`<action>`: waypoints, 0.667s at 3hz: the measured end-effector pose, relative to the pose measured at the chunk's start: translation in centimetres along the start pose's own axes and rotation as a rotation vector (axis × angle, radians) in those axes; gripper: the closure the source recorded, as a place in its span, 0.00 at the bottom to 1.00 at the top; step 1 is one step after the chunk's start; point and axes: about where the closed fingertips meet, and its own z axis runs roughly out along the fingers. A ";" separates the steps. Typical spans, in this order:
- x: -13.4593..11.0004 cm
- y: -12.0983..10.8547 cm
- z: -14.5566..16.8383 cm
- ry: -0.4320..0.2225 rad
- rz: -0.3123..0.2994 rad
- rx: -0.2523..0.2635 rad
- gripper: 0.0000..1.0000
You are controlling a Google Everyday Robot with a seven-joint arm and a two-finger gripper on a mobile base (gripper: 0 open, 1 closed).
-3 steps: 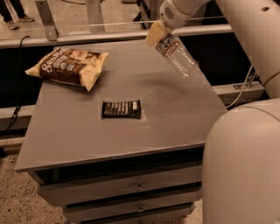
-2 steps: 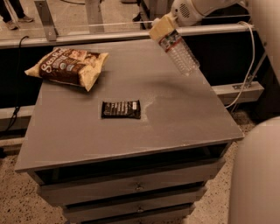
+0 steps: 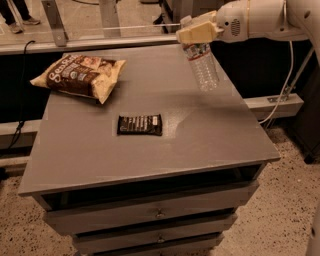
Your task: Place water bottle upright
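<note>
Above table (image 3: 210, 145), fingers (image 3: 196, 34) on tilted water bottle (image 3: 204, 67)

The gripper (image 3: 194, 34) sits at about one o'clock in the camera view, above the far edge of the grey table (image 3: 150, 150). Its visible finger (image 3: 200, 31) is a flat, cream-coloured, wedge-like pad, duller than the rest of the robot. Toward three o'clock from it is the wrist housing (image 3: 250, 21), glossy white and rounded, with a small round patch of dark vent holes on its side and a thin yellowish seam ringing it. A smooth white arm link (image 3: 305, 15) continues into the top right corner. A thin white cable (image 3: 289, 80) hangs toward five o'clock.
</note>
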 end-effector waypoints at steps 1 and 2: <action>0.5 1.3 -1.2 -0.137 -0.034 -0.052 1.00; 2.1 2.2 -2.0 -0.237 -0.015 -0.079 1.00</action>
